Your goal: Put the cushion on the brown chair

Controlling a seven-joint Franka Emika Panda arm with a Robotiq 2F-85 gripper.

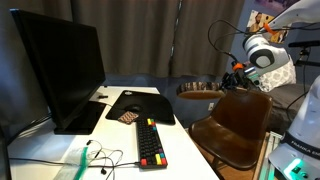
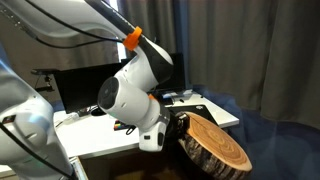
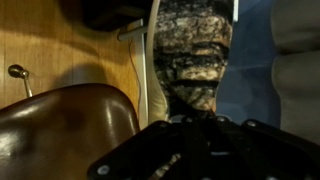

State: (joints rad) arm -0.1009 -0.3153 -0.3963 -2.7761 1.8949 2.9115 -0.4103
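Observation:
The log-print cushion (image 2: pixel 215 145) hangs in the air, its tan ringed face up and bark rim held at one edge by my gripper (image 2: pixel 176 128). In an exterior view the cushion (image 1: pixel 198 91) sits just behind and above the brown chair (image 1: pixel 236 125), with my gripper (image 1: pixel 232 77) beside it. In the wrist view the bark rim (image 3: pixel 190 50) fills the space between my fingers (image 3: pixel 190 108), and the chair's glossy brown shell (image 3: pixel 65 130) lies at the lower left. The gripper is shut on the cushion's rim.
A white desk (image 1: pixel 60 150) holds a black monitor (image 1: pixel 58 70), a keyboard (image 1: pixel 151 143) and a black mat (image 1: pixel 140 103). Dark curtains (image 1: pixel 170 35) hang behind. A wooden floor (image 3: pixel 60 50) shows under the chair. A grey curtain (image 2: pixel 290 140) is behind the cushion.

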